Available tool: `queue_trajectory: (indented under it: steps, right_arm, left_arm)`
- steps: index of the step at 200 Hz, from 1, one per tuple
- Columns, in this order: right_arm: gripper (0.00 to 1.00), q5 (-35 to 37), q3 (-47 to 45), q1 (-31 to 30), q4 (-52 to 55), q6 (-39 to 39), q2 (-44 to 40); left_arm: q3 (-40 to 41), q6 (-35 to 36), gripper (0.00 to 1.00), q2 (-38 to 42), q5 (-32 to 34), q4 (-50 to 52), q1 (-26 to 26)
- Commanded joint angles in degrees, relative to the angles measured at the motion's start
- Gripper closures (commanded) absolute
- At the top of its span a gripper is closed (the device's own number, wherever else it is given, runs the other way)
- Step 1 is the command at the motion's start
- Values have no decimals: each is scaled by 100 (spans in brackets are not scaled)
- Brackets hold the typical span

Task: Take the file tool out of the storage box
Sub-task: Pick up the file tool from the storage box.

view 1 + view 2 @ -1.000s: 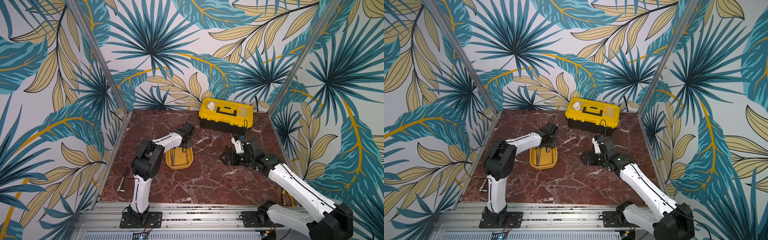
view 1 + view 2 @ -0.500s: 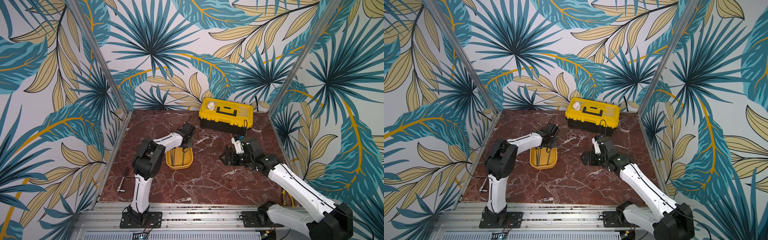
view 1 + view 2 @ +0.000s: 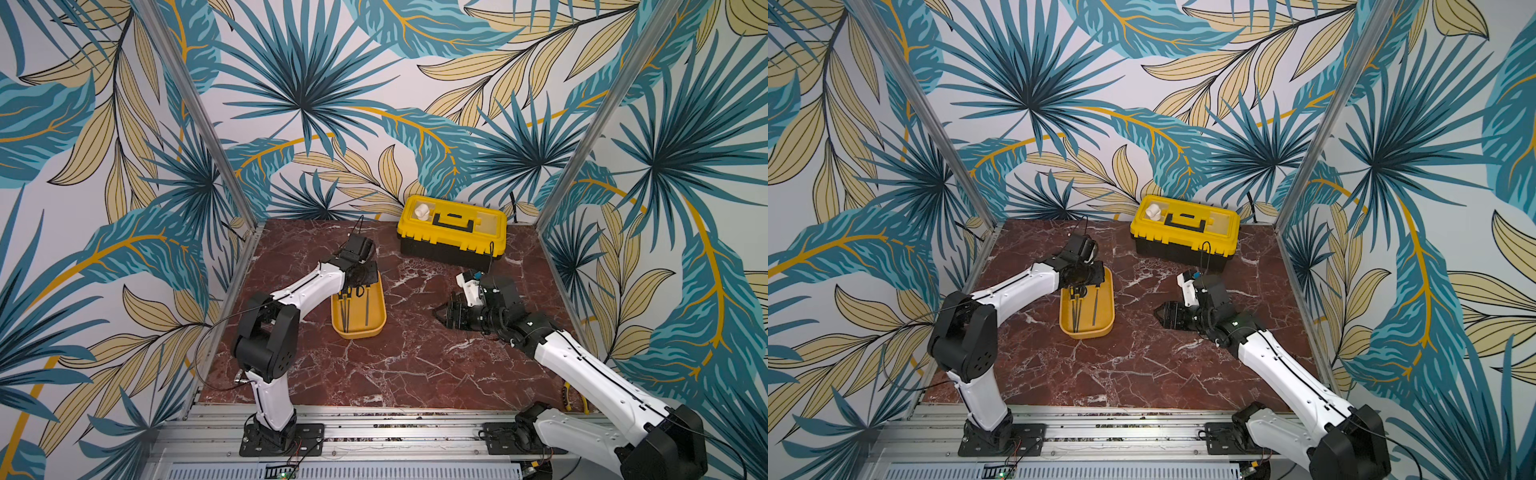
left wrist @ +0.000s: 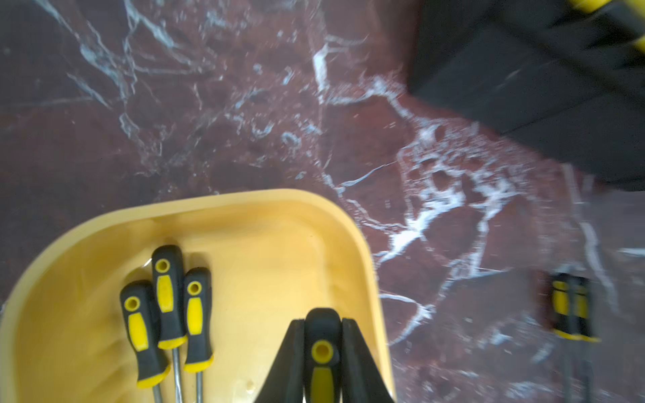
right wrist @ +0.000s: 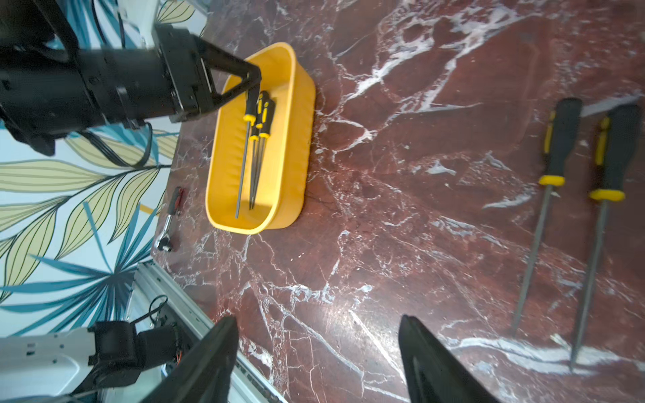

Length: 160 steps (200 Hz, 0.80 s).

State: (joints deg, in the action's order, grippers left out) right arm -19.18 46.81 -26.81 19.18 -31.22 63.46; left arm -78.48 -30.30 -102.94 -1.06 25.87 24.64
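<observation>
The storage box [image 3: 359, 330] [image 3: 1087, 328] is a shallow orange-yellow tub left of the table's middle. My left gripper [image 4: 321, 322] [image 3: 354, 286] reaches into its far end and is shut on the black-and-yellow handle of one file tool [image 4: 321, 352] [image 5: 248, 115]. That file's thin shaft runs along inside the tub [image 5: 296, 139]. Three more files [image 4: 167, 293] lie beside it in the tub [image 4: 349, 223]. My right gripper [image 5: 316, 319] [image 3: 442, 313] hovers low over the bare table to the right, open and empty.
Two more files [image 5: 558, 139] [image 5: 617, 150] lie side by side on the marble beside the right gripper. A yellow-lidded black toolbox [image 3: 453, 228] [image 3: 1185, 226] stands at the back. A ratchet wrench [image 5: 167, 223] lies by the left table edge.
The left jaws have closed on the file handle at the tub's far end. The left arm has shifted to the left; the right arm has hardly moved.
</observation>
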Motion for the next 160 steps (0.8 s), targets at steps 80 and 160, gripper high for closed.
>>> queue_trajectory:
  steps: [80,160]
  right_arm:
    - [56,-528,481,-885,-1755,-1120,1055]
    - [64,-285,594,-1274,-1833,-1154,1503]
  left_arm:
    - [1194,-1548,92,1474,-677,-1210,317]
    - [1282,-1880,92,1609,-581,-1457,480]
